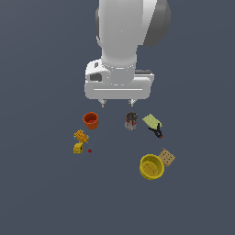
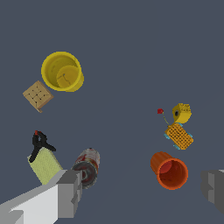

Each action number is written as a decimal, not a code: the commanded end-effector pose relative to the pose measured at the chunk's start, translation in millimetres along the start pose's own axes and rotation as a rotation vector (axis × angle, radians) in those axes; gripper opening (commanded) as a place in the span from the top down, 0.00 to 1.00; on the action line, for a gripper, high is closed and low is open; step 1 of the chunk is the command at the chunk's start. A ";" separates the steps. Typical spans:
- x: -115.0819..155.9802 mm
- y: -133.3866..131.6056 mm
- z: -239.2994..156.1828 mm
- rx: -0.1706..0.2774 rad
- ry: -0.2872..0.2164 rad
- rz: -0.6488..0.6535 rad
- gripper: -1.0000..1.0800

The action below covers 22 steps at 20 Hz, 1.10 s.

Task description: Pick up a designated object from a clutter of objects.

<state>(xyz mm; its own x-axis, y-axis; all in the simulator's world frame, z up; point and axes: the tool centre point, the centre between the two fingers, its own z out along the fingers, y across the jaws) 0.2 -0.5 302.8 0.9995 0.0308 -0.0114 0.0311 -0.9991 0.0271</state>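
From the exterior view I see my gripper (image 1: 117,103) hanging above the floor (image 1: 41,193) with its two short fingertips (image 1: 103,103) spread wide and nothing between them; the arm's white body hides whatever lies behind it. The clamp (image 1: 157,130) sits toward the exterior view's right, touching the lower end of the green card (image 1: 151,120), with the can (image 1: 131,121) just beside the card on the other side. Here the clamp is only a dark speck with a red glint, so its pose is hard to read. The wrist view gives me more: the clamp (image 2: 40,144) lies at one end of the card (image 2: 44,165), its long axis roughly in line with the card's length, the red tip pointing away from the card and its two black arms splayed toward the card. That view also shows the can (image 2: 87,166) standing upright, partly behind one grey finger (image 2: 70,192), the other finger (image 2: 214,188) far across the frame. The yellow bowl (image 2: 63,71) and cracker (image 2: 38,95) sit near each other, well apart from the clamp. The orange cup (image 2: 169,171), yellow blocks (image 2: 179,135) and a small red bit (image 2: 160,111) cluster on the far side
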 end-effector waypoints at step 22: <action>6.8 -31.5 19.0 0.008 0.003 -0.020 0.04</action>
<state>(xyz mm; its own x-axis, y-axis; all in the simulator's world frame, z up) 5.1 24.0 290.7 0.9993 0.0371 -0.0086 0.0372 -0.9992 0.0163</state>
